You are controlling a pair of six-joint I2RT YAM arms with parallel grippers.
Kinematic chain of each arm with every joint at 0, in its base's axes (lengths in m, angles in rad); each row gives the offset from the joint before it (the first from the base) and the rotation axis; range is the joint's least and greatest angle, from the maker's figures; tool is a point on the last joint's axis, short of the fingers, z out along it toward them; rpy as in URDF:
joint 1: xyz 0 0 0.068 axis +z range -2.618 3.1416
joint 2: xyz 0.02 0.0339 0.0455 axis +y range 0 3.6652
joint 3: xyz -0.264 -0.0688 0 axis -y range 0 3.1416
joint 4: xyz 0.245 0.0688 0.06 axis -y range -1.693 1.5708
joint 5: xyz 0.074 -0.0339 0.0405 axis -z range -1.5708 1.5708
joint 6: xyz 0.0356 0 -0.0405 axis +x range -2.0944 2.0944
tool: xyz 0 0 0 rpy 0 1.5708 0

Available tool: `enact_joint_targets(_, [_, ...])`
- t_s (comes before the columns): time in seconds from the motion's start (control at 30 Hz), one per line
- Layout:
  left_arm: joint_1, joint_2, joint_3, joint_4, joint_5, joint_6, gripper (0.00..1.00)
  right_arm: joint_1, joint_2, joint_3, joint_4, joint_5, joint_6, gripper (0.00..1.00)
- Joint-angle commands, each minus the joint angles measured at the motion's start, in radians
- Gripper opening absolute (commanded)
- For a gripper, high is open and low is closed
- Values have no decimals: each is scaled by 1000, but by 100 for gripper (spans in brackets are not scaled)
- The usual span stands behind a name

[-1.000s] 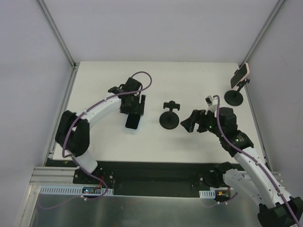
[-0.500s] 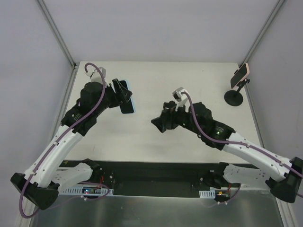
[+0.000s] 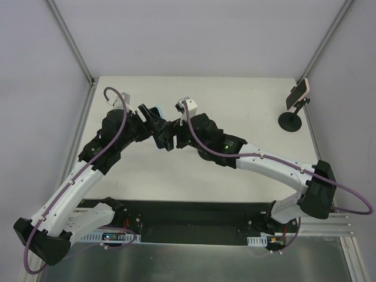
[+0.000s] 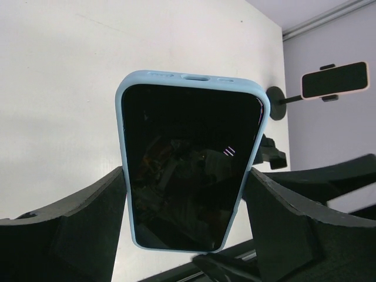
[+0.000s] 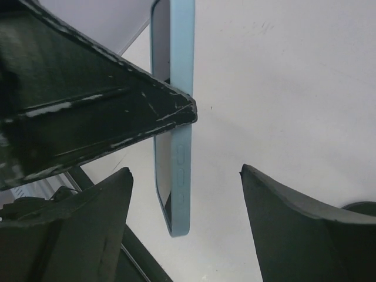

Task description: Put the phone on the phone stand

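Handover is judged to be the step in hand. The phone (image 4: 191, 170), in a pale blue case, is held up off the table (image 3: 235, 100), well to the left of the far stand (image 3: 291, 120). It is pinched across its long edges by the left gripper (image 3: 154, 124). The right gripper (image 5: 185, 176) is set at the phone's free end with its jaws spread, one on either side of the blue edge, and neither is seen touching.

For a clean pass, the spread jaws should be centred on the case and closed beyond the left fingers, clear of the side buttons. The left pinch is best released only once the right grip is firm, or the phone may be dropped. An empty stand cannot be made out; it is possibly hidden under the right arm, left of the far stand.

No true container is seen. Only the far stand's clamp is filled, by a pink phone (image 3: 299, 93).
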State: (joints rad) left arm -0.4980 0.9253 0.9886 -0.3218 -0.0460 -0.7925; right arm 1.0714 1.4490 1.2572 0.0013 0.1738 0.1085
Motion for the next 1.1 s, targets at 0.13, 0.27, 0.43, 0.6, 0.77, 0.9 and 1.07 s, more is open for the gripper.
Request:
enact_joint_targets(0.13, [-4,-59,-10,148,44,-91,0,2,44,42,43,-37,60,47])
enact_joint_targets(0.27, [-2,-65,-15,199,110,-76,0,-7,21,18,114,-163,62,21])
enact_joint_targets(0.43, [-2,-65,-4,276,233,5,66,-69,-84,-79,124,-226,36,1])
enact_joint_targets(0.6, [9,-66,4,378,423,186,99,-189,-297,-208,147,-438,11,1])
enact_joint_targets(0.77, [30,-39,-31,607,786,184,99,-303,-519,-309,149,-649,14,1])
enact_joint_targets(0.9, [29,65,-77,982,1027,-11,99,-338,-634,-373,172,-791,52,1])
enact_joint_targets(1.07, [4,231,-70,1444,1135,-313,97,-338,-706,-406,242,-858,95,1])
